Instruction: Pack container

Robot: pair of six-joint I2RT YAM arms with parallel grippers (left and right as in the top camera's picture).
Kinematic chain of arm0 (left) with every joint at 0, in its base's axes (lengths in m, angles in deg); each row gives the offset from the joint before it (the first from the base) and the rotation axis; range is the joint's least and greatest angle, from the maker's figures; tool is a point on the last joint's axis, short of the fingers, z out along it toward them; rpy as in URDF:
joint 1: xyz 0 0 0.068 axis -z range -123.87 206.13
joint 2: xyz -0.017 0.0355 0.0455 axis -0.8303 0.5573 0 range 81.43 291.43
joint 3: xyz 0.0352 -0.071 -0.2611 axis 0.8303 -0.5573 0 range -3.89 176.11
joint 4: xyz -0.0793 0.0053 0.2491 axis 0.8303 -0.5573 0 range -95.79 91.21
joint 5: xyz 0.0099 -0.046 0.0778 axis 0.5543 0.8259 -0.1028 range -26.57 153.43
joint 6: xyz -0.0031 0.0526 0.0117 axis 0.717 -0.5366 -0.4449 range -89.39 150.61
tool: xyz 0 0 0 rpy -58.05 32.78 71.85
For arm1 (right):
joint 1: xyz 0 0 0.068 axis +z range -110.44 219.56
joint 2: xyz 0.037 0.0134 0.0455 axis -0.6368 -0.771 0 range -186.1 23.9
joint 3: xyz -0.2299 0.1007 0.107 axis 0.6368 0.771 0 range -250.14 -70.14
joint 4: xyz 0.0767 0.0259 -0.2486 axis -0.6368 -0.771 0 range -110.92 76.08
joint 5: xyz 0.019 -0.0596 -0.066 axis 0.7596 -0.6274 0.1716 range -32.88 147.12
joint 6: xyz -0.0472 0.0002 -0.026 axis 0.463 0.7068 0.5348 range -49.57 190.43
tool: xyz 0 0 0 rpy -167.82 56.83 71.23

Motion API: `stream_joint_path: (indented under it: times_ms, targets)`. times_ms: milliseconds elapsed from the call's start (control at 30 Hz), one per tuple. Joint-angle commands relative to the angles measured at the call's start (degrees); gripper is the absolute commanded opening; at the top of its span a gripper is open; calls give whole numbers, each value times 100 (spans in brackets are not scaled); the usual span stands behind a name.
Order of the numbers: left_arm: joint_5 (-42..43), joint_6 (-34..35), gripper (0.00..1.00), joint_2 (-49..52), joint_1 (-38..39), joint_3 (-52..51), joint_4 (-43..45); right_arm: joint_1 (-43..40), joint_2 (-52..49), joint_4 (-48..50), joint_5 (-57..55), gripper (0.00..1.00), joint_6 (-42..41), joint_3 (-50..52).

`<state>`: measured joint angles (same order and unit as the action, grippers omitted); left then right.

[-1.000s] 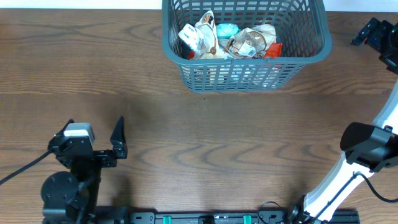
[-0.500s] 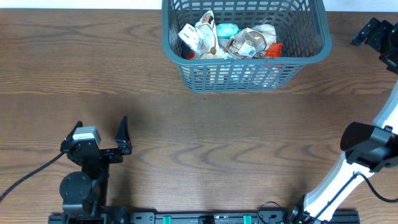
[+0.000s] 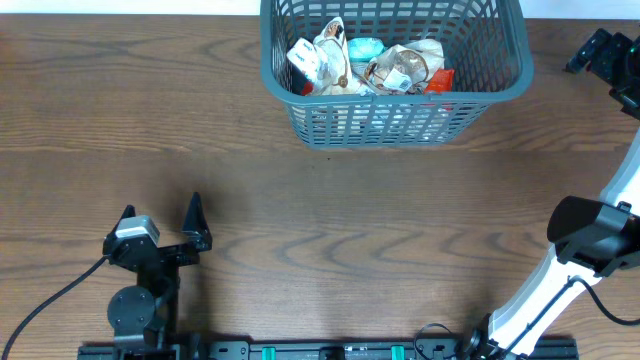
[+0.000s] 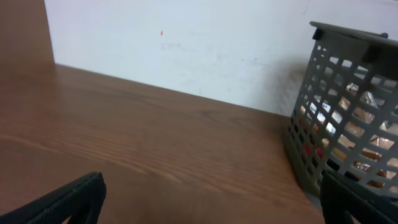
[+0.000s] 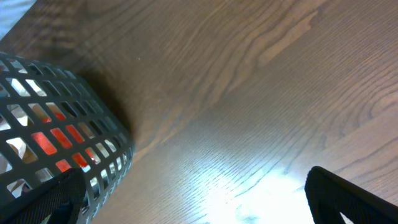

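Note:
The container, a grey-blue lattice basket, stands at the table's far edge in the middle, with several snack packets lying inside. My left gripper is held high at the near left, far from the basket, open with nothing between its fingers. From its wrist view the left gripper faces bare wood, and the container stands ahead on the right. My right gripper is at the far right, beside the basket and apart from it. In its own view the right gripper is open over bare table, with the container at the left.
The right arm's white link and black joint cross the near right corner. A black rail runs along the table's front edge. A white wall rises behind the table's far edge.
The left arm has drawn back toward the front edge and shifted slightly right, its gripper staying open. The right arm and the basket have not moved.

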<state>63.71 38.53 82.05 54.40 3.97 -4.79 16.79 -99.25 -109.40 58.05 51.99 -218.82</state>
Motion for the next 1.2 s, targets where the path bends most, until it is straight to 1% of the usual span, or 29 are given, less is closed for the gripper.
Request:
stream_joint_path:
  times_ms: [0,100,300,333,367,500,567,733,1067,1167]
  targets:
    - [35,444,99,-50,-28,-236,258,31,57,-11,20,99,4,22]
    - [28,507,99,-50,-28,-367,490,31,57,-11,20,99,4,22]
    - [-295,507,99,-50,-28,-417,459,31,57,-11,20,99,4,22]
    - [-350,509,100,-50,-28,-444,461,31,57,-11,20,99,4,22]
    - [-356,518,99,-50,-28,-483,461,31,57,-11,20,99,4,22]
    - [-372,833,99,-50,-28,-719,474,28,57,-11,20,99,4,22]
    - [-378,1003,99,-50,-28,-763,337,31,57,-11,20,99,4,22]
    - [-507,951,99,-50,-28,-763,229,28,57,-11,20,99,4,22]
    - [-446,431,99,-50,-28,-763,210,28,57,-11,20,99,4,22]
    - [-391,387,99,-50,-28,-763,199,31,57,-11,20,99,4,22]
